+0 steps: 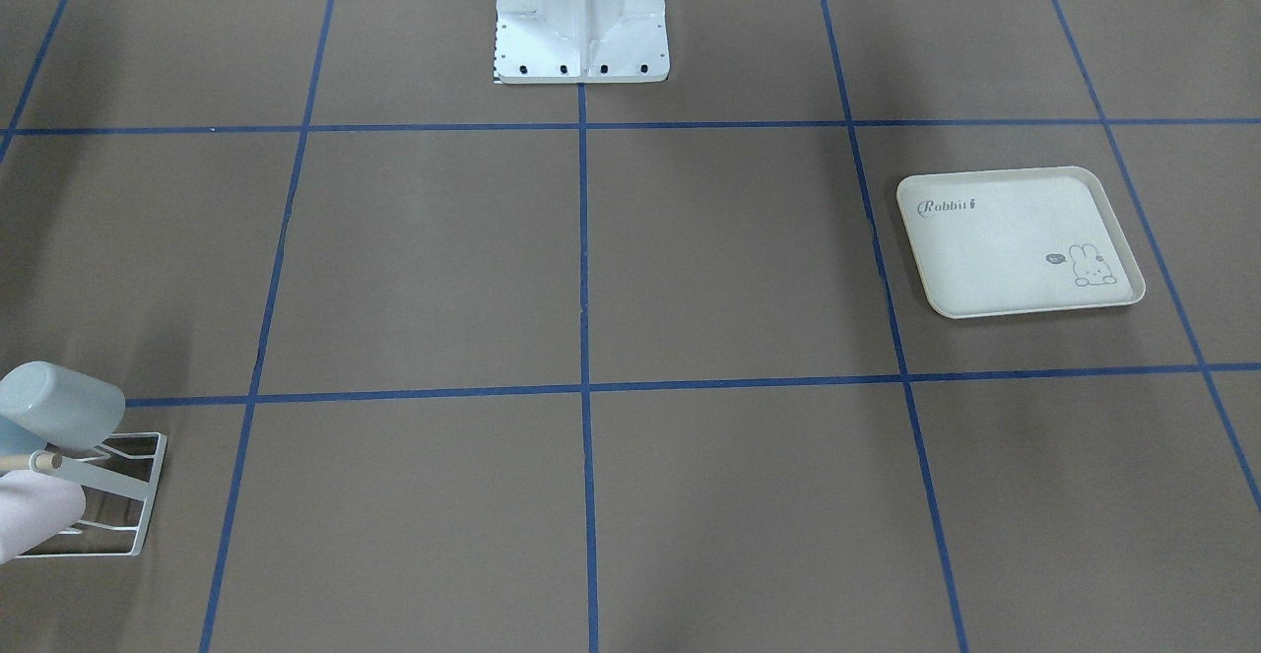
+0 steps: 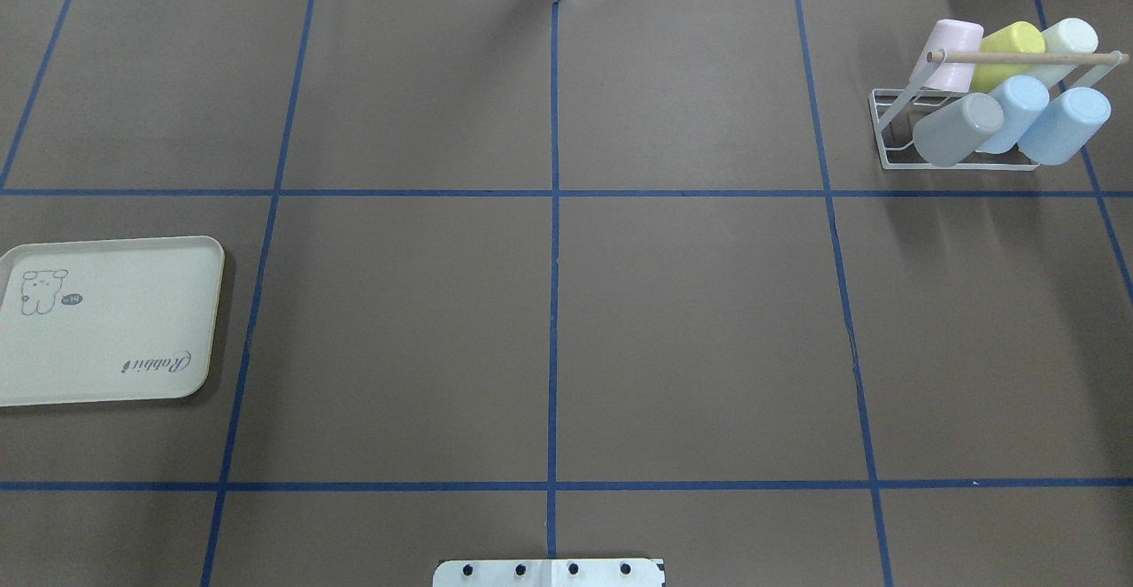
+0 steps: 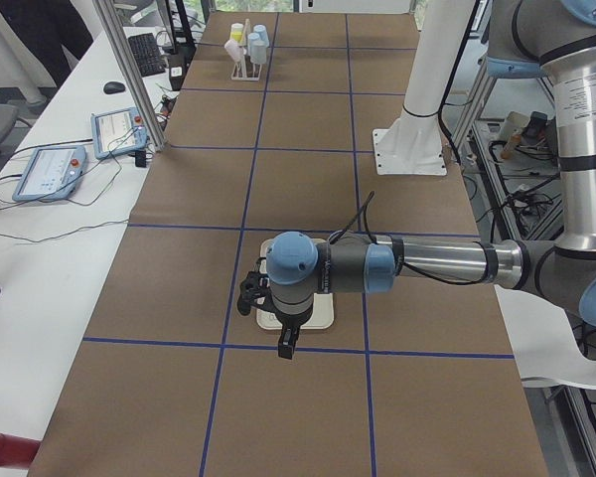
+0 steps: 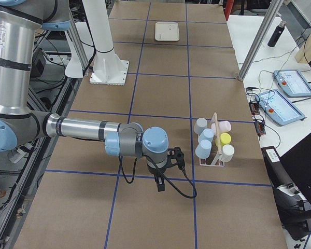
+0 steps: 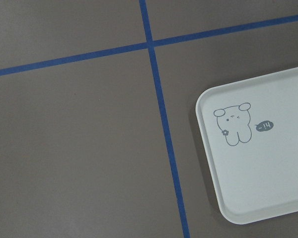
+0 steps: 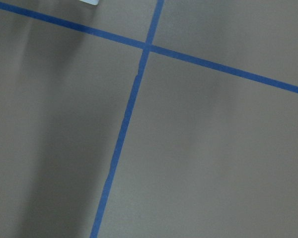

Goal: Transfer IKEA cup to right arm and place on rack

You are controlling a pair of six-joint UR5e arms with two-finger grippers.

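Note:
The white wire rack (image 2: 885, 131) with its wooden dowel (image 2: 1027, 57) stands at the far right of the table. Several cups rest tilted on it: pink (image 2: 954, 47), yellow (image 2: 1009, 51), cream, grey (image 2: 956, 131) and two pale blue (image 2: 1067, 124). Which one is the IKEA cup I cannot tell. Only the side views show my grippers. The left gripper (image 3: 286, 348) hangs beside the tray, and the right gripper (image 4: 160, 185) hangs left of the rack (image 4: 212, 162). Whether either is open or shut I cannot tell. Neither holds a cup.
A cream rabbit-print tray (image 2: 106, 339) lies at the table's left side with nothing on it. The robot's white base (image 1: 581, 32) stands at the near middle edge. Blue tape lines grid the brown table. Tablets (image 4: 285, 106) lie on a side bench.

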